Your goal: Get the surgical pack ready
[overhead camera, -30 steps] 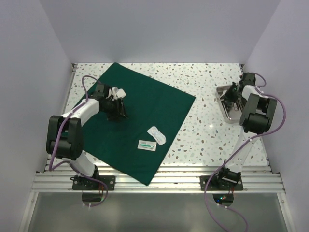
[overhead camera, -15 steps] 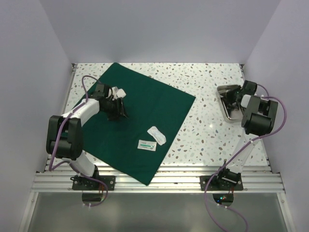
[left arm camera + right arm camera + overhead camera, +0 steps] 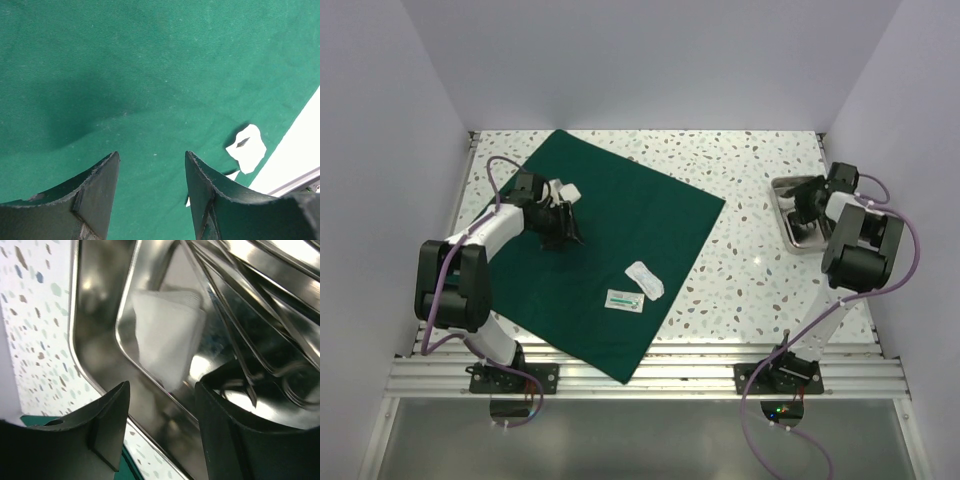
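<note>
The surgical pack, a dark green drape [image 3: 630,225], lies spread flat across the left and middle of the table. My left gripper [image 3: 563,236] hangs low over its left part. In the left wrist view this gripper [image 3: 152,157] is open, with only green cloth [image 3: 150,75] between its fingers. My right gripper [image 3: 807,206] is over the steel tray [image 3: 790,232] at the right edge. In the right wrist view it [image 3: 161,386] is open above the tray's rim [image 3: 150,377] and holds nothing.
Two small white packets [image 3: 645,279] [image 3: 623,299] lie on the drape's near right part; another white piece [image 3: 247,148] shows in the left wrist view. In the tray are a white gauze pad [image 3: 167,342] and steel instruments [image 3: 250,335]. White walls close in both sides.
My right gripper has gone from shut to open over the tray, and its arm has swung a little to the right. The left arm and the drape have not moved.
</note>
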Tool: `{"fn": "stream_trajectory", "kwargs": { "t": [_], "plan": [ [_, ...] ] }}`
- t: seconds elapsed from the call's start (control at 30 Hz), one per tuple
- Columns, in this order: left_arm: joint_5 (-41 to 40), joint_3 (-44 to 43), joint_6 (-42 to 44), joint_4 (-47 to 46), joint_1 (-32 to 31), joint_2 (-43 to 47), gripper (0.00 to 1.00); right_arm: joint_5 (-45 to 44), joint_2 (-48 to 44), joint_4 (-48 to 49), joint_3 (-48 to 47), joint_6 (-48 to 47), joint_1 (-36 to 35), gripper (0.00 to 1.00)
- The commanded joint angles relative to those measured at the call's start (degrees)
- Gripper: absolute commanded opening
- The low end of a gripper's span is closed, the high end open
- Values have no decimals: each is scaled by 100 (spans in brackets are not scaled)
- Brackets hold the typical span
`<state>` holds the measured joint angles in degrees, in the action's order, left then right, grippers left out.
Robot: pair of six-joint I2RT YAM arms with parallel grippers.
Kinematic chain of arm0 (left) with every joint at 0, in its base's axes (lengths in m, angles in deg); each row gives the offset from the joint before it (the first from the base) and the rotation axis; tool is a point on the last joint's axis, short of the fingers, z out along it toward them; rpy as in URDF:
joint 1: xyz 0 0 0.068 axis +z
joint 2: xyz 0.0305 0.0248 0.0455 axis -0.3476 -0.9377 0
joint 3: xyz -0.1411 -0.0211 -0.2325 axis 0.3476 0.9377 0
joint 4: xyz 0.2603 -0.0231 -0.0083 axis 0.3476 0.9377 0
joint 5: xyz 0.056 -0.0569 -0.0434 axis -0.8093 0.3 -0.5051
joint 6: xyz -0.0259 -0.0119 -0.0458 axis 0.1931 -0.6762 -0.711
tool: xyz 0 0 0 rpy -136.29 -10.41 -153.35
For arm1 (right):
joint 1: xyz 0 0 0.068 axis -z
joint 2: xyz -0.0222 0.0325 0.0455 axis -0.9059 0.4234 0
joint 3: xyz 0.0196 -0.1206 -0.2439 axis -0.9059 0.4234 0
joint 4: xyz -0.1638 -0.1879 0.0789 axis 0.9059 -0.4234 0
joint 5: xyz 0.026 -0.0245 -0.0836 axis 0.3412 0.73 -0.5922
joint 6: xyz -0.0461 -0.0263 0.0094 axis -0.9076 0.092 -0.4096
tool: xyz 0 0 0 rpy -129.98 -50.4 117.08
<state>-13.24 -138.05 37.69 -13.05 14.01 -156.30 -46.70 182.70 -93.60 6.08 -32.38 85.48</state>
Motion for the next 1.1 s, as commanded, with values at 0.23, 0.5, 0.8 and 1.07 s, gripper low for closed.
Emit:
{"fn": "stream_trajectory", "kwargs": {
  "t": [0.23, 0.5, 0.8, 1.07],
  "plan": [
    [-1479, -814, -509, 709, 298, 158, 62, -914, -1268, -1694, -90, -855, -233, 61],
    [-1884, -1333, -1485, 754, 483, -307, 61, -1689, -1998, -2636, -548, -1278, -1551, 60],
    [-1155, -1579, -1705, -11, 1107, -1080, 47, -46, -2455, -2372, -294, -2191, -3652, 60],
    [-830, -1764, -2118, -704, 1432, -1643, 38, 341, -2799, -2363, 278, -2605, -4005, 60]
  ]
}}
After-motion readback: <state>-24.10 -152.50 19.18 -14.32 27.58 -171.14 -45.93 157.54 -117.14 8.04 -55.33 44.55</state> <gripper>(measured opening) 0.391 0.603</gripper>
